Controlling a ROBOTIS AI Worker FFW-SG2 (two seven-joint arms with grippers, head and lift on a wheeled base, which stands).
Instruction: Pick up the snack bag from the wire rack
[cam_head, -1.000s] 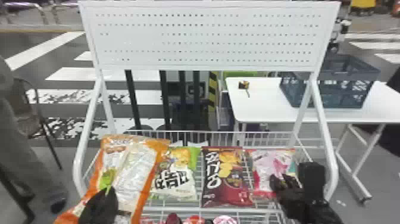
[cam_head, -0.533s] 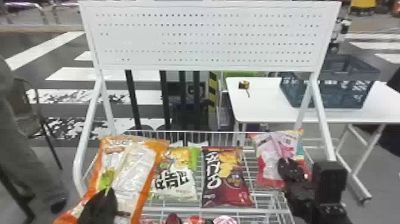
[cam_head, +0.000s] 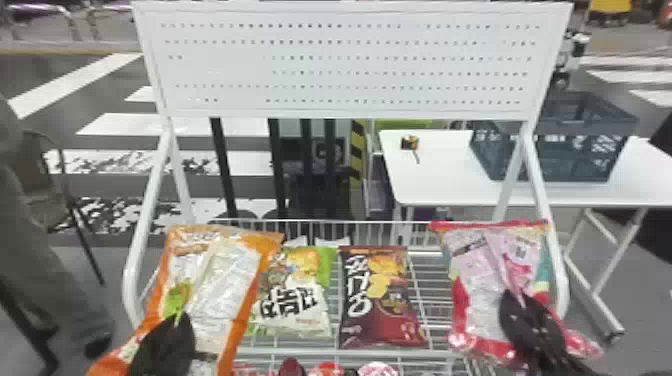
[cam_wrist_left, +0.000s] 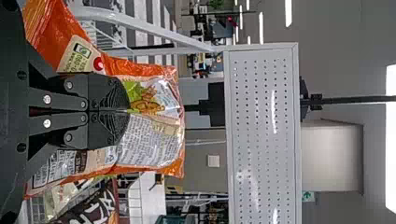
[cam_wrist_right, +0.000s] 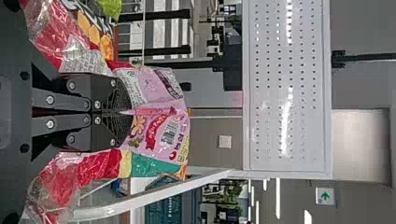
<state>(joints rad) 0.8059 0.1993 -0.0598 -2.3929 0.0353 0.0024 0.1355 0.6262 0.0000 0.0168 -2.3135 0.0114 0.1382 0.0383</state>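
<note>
L claw (cam_head: 175, 321) grips orange bag (cam_wrist_left: 154, 144) – pegboard (cam_wrist_left: 262, 140) bhnd.

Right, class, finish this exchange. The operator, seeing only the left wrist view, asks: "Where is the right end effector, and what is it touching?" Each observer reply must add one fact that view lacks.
Observer: The head view shows the right end effector against the pink bag, at the right side of the rack.
Operator: Is it gripping the bag?
Observer: Yes, in the right wrist view its fingers are closed on a fold of it.
</note>
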